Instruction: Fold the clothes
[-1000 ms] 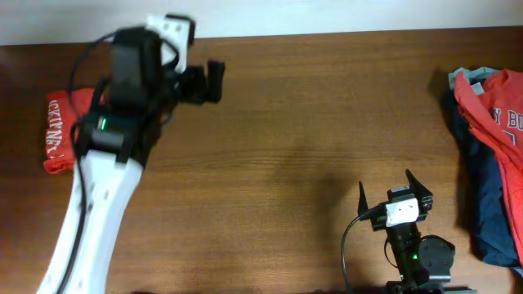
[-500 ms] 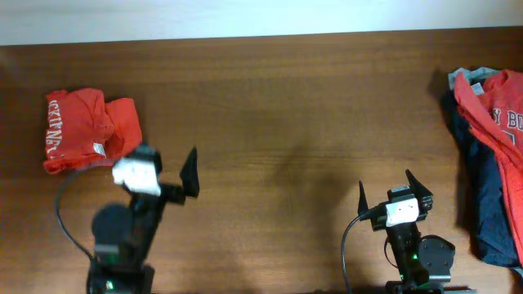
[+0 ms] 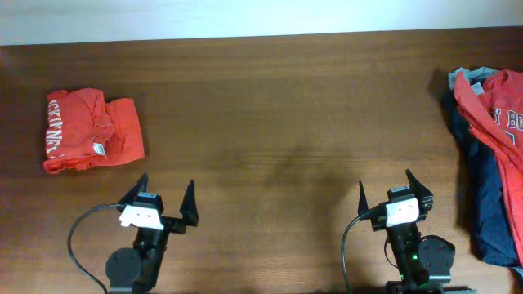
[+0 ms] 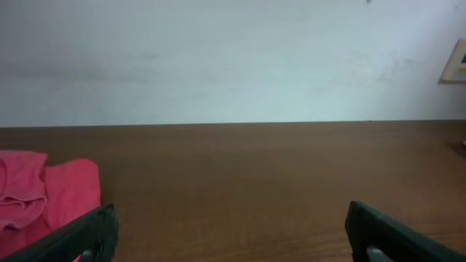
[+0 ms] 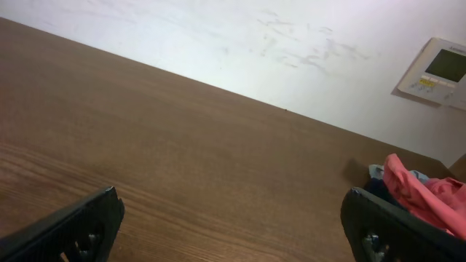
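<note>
An orange-red T-shirt [image 3: 91,131] with white lettering and a small white tag lies folded at the table's far left; its edge shows in the left wrist view [image 4: 40,196]. A pile of red, navy and grey clothes [image 3: 490,155] lies at the right edge and shows in the right wrist view [image 5: 419,196]. My left gripper [image 3: 166,194] is open and empty near the front edge, below and right of the folded shirt. My right gripper [image 3: 388,188] is open and empty near the front edge, left of the pile.
The brown wooden table [image 3: 286,114] ends at a white wall [image 4: 233,58] along its back edge. A wall panel [image 5: 437,73] hangs behind the right side. Black cables run from both arm bases at the front edge.
My left arm has drawn back from the folded shirt at the far left to its place at the front edge. The right arm has not moved.
</note>
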